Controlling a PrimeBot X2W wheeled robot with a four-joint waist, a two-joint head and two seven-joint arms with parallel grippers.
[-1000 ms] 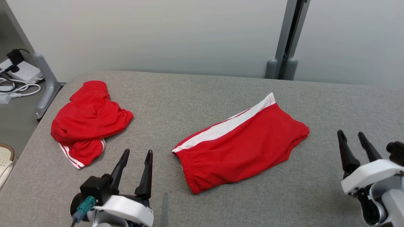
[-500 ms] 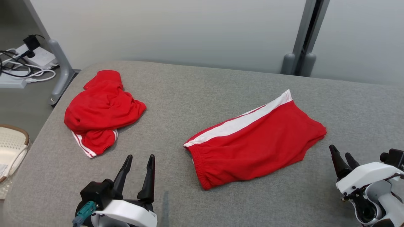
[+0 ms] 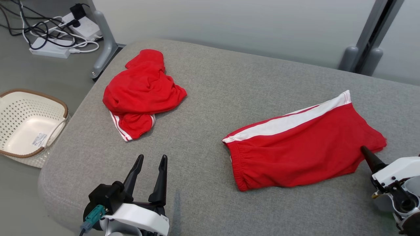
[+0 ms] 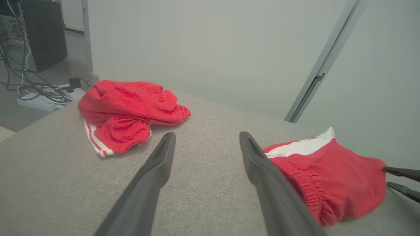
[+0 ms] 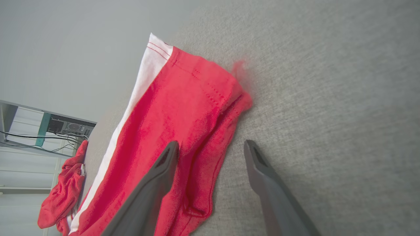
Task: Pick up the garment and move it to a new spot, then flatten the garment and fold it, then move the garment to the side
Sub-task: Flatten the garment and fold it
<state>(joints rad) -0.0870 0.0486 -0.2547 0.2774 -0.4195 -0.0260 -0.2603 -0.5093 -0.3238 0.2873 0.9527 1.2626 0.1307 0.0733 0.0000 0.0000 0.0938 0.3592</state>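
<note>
The right pincer [image 5: 211, 142] has come closer to the shorts [image 3: 305, 147]; its fingers [image 5: 157, 177], spread and empty, now straddle their edge. The left pincer [image 3: 152, 157] is also released. A grasp seems near.

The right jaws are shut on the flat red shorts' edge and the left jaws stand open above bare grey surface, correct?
Not quite. The right jaws are open, not shut: the right wrist view shows them spread, straddling the edge of the flat red shorts. The left jaws do stand open above bare grey surface.

Matt red cloth shorts [image 3: 305, 150] lie on rough grey woven upholstery [image 3: 210, 85].
</note>
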